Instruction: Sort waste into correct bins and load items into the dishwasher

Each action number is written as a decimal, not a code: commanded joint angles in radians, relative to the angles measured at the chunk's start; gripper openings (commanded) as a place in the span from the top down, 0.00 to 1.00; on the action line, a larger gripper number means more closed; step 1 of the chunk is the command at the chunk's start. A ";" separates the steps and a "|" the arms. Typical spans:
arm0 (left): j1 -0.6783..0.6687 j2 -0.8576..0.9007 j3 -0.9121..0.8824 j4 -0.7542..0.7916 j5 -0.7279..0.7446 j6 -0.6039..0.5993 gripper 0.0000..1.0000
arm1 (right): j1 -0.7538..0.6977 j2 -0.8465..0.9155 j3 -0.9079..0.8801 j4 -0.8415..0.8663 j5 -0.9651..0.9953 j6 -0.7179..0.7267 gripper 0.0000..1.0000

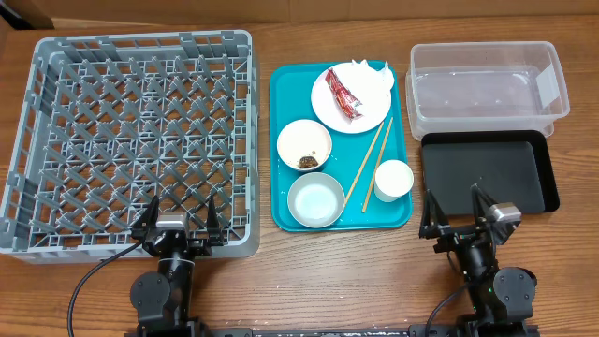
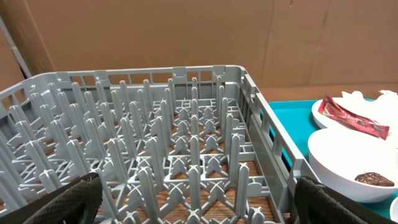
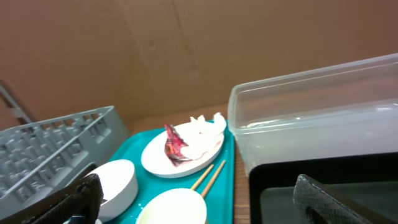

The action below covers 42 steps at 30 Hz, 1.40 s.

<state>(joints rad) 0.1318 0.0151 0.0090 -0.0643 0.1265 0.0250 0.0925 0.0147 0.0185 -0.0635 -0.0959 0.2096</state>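
Observation:
The grey dish rack (image 1: 56, 140) fills the left of the table. A teal tray (image 1: 284, 84) holds the white plate (image 1: 329, 110) with the red wrapper (image 1: 343, 95) and white napkin (image 1: 372, 75), a bowl with brown scraps (image 1: 304, 145), a second bowl (image 1: 315, 200), a small white cup (image 1: 393, 180) and wooden chopsticks (image 1: 377, 161). The clear tub (image 1: 487, 89) and black tray (image 1: 487, 173) lie at the right. My left gripper (image 1: 176, 218) is open over the rack's near edge. My right gripper (image 1: 460, 217) is open, near the black tray's front left corner.
Brown cardboard walls stand behind the table. In the left wrist view the rack's pegs (image 2: 180, 149) rise between my fingers. In the right wrist view the cup (image 3: 174, 208) sits just ahead, with the tub (image 3: 317, 118) at right.

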 commanded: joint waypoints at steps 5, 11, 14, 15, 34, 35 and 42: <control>0.005 -0.011 -0.004 -0.003 -0.003 -0.010 0.00 | -0.003 -0.012 -0.010 0.010 -0.042 -0.002 0.00; 0.005 -0.011 -0.004 -0.003 -0.003 -0.010 0.00 | -0.003 -0.012 -0.010 0.011 -0.056 -0.002 0.00; 0.005 -0.011 -0.004 -0.003 -0.003 -0.010 0.00 | -0.003 -0.012 -0.002 0.007 -0.060 -0.002 0.00; 0.005 -0.011 -0.004 -0.003 -0.003 -0.010 0.00 | -0.003 -0.012 0.005 0.007 -0.064 -0.004 0.00; 0.005 -0.011 -0.004 -0.003 -0.003 -0.010 0.00 | -0.003 0.047 0.391 -0.190 -0.066 -0.140 0.00; 0.005 -0.011 -0.004 -0.003 -0.003 -0.010 0.00 | -0.003 0.057 0.407 -0.194 -0.066 -0.140 0.00; 0.005 -0.011 -0.004 -0.003 -0.003 -0.010 0.00 | -0.003 0.176 0.555 -0.264 -0.067 -0.140 0.00</control>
<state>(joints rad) 0.1318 0.0151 0.0090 -0.0643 0.1265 0.0250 0.0921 0.1459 0.5114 -0.3096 -0.1604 0.0776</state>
